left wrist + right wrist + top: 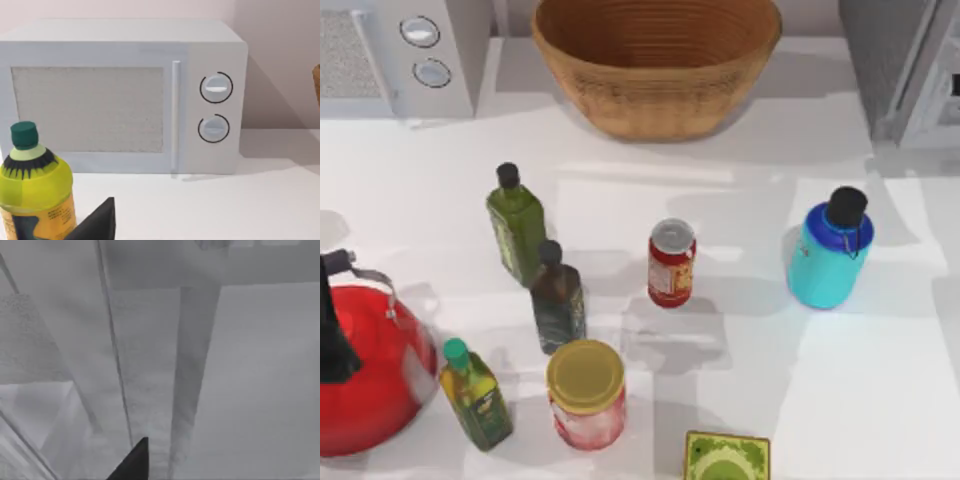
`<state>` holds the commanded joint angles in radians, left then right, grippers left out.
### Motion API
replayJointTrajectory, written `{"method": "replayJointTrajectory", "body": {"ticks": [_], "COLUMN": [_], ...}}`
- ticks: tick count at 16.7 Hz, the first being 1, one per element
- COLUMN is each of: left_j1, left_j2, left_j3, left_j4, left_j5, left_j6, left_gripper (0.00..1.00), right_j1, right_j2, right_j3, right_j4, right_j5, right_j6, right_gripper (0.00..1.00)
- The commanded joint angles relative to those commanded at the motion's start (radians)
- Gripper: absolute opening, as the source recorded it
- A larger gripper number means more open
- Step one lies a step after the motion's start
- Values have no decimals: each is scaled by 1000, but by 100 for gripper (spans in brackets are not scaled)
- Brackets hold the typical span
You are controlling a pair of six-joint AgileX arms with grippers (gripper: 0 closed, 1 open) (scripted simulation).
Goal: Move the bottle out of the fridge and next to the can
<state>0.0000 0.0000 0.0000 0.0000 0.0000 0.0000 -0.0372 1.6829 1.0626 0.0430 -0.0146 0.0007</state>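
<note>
Bottle (830, 256) is standing upright on my bench (880, 380), at 3 o'clock from can (671, 263), apart. Jaws' state: cannot tell.

The bottle (828, 262) looks like smooth teal plastic with a matt black cap; the can (671, 264) has a silvery metal top. The basket (656, 62) is rough woven wicker — the kettle (365, 375) glossy red, the table (840, 380) matt white.

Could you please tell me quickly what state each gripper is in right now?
Left gripper: cannot be told; it sits low, facing the microwave.
Right gripper: cannot be told; it sits close to grey fridge panels.
</note>
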Motion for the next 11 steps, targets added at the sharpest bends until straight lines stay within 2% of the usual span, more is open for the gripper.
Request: {"method": "replayJointTrajectory", "body": {"ticks": [7,11], "left_j1": [0,0], "left_j2": [0,0], "left_j3": [0,0], "left_j4": [0,0], "left_j5": [0,0], "left_j6": [0,0], "left_gripper": [100,100], "right_j1": [1,2], "right_j2": [247,301], "right_j3": [314,379], "right_j4": [-65,-81], "right_j5": [5,7], "right_j6": [0,-1], "right_gripper": [100,100]}}
